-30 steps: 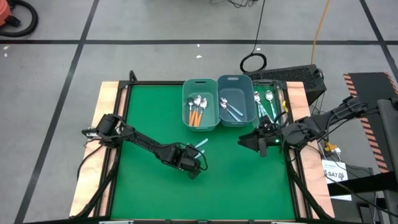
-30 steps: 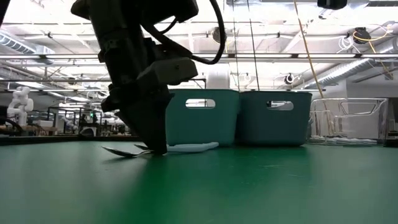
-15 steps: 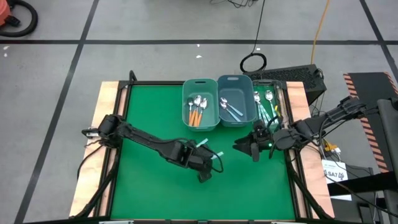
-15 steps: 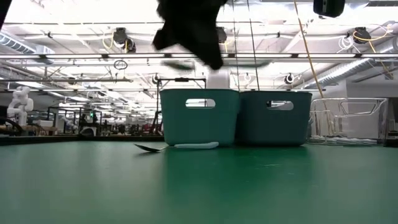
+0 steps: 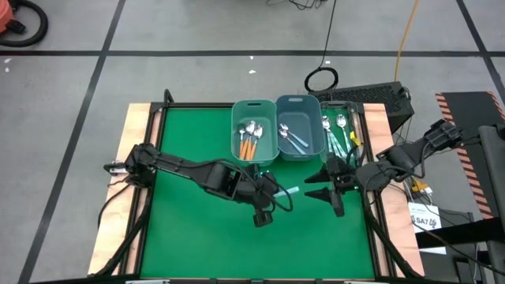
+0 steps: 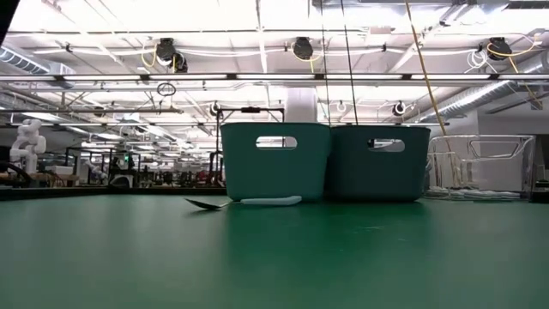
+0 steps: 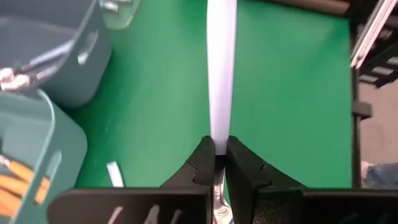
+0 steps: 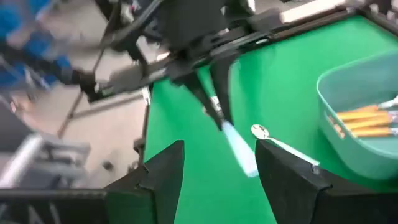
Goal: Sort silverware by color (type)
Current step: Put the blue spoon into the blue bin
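Readable writing: only a white tag (image 5: pixel 426 220) on the floor right of the table, reading roughly "SA7"; rest too small. Nothing legible on the bins or spoons.

Left gripper (image 5: pixel 272 199) is out over mid-table, arm stretched high and diagonal from the left edge, wrist pointing toward the right arm. Fingers (image 7: pixel 202 163) are pinched on the handle of a light blue spoon (image 5: pixel 289 191); the handle sticks out past the fingertips toward the right gripper, clear of the mat. In the left wrist view the pale handle (image 7: pixel 221 68) runs straight ahead from between the closed pads.

Right gripper (image 5: pixel 325 186) sits just in front of the right bin, arm reaching in from the right edge and facing the left gripper. Fingers (image 8: pixel 163 174) are part open, nothing between them; the held spoon's handle (image 8: pixel 239 148) points toward the gap.

Spoon locations:
- Left bin (image 5: pixel 237 153): orange-handled spoons (image 5: pixel 249 140).
- Right bin (image 5: pixel 281 102): blue-handled spoons (image 5: pixel 293 137).
- Teal-green spoons (image 5: pixel 338 132) lie in a clear basket right of the bins.
- One more blue spoon (image 6: pixel 244 202) lies flat on the green mat (image 5: pixel 189 229) just in front of the left bin, also seen past the right gripper (image 8: pixel 273 140).
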### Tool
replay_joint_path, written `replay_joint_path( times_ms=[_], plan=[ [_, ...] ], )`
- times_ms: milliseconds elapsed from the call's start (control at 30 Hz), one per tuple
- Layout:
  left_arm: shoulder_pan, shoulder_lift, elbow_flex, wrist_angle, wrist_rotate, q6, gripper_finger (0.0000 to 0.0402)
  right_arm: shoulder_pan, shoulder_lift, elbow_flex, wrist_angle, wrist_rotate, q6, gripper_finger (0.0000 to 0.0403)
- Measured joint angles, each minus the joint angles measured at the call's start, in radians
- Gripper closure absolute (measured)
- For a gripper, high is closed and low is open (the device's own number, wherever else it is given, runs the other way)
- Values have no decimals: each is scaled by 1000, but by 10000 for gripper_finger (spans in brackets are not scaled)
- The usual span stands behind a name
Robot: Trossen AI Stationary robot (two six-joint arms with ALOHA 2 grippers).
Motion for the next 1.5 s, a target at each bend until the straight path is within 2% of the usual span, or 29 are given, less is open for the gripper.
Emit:
replay_joint_path(
  times_ms=[267,400,667,800,933,1300,1500],
  plan=[
    [37,0,61,3,44,57,384,7,63,138,-169,25,-137,211],
    [45,0,68,12,61,75,384,7,73,141,-179,43,-192,205],
    [44,0,68,26,96,119,384,6,112,141,-265,49,-219,154],
    [39,0,68,29,96,149,384,-7,138,141,-280,35,-219,152],
    [38,0,68,31,96,176,384,-24,169,141,-276,-29,-216,168],
    [25,0,68,34,96,178,384,-28,237,141,-160,-28,-173,232],
    [25,0,68,34,96,178,384,-28,251,141,-137,-27,-135,291]
  ],
)
